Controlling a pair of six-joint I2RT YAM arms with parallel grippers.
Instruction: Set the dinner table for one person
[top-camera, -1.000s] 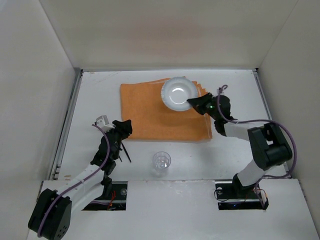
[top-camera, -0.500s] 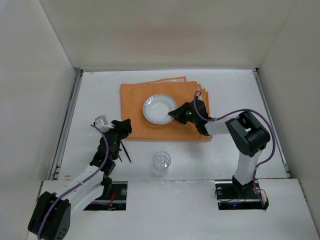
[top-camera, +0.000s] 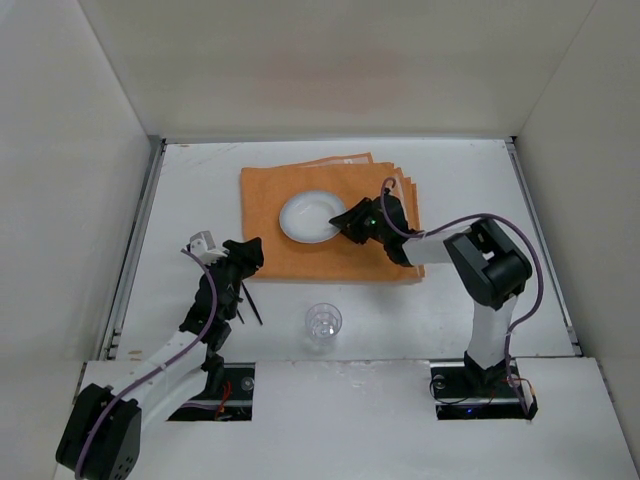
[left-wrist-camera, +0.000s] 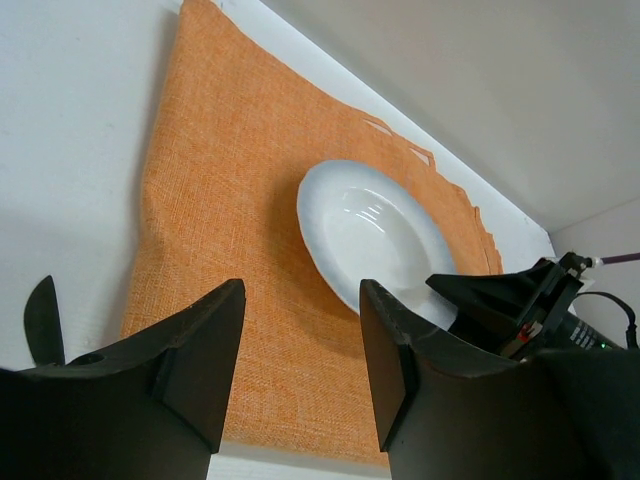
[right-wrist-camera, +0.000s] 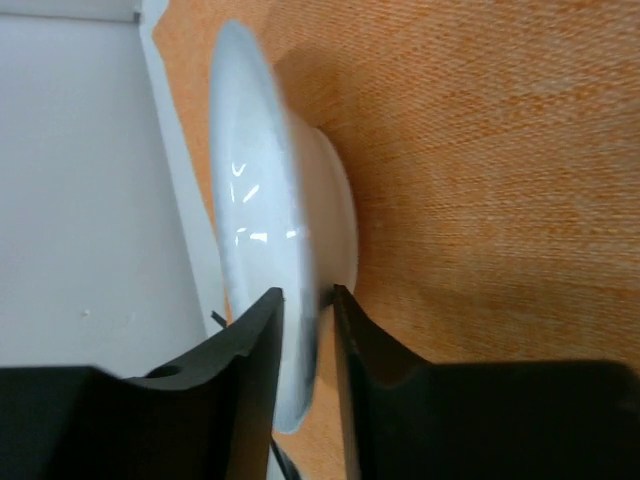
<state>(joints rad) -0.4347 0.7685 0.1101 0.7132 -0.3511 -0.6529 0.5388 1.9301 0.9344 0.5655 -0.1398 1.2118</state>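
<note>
A white deep plate (top-camera: 306, 215) sits at the middle of the orange cloth mat (top-camera: 290, 255) on the white dinner table (top-camera: 195, 190). My right gripper (top-camera: 345, 225) is shut on the plate's right rim. In the right wrist view the rim (right-wrist-camera: 255, 200) runs between the two fingers, with the gripper (right-wrist-camera: 305, 300) low over the mat (right-wrist-camera: 500, 150). My left gripper (top-camera: 250, 255) is open and empty above the mat's near left edge. In the left wrist view its gripper (left-wrist-camera: 300, 310) frames the mat (left-wrist-camera: 220, 230), with the plate (left-wrist-camera: 370, 235) beyond it.
A clear drinking glass (top-camera: 323, 322) stands on the table in front of the mat. A thin dark utensil (top-camera: 252, 305) lies on the table just below my left gripper. White walls close in the table on three sides.
My right gripper has carried the plate from the mat's far right corner leftward and nearer, to the mat's middle. The left arm has not moved.
</note>
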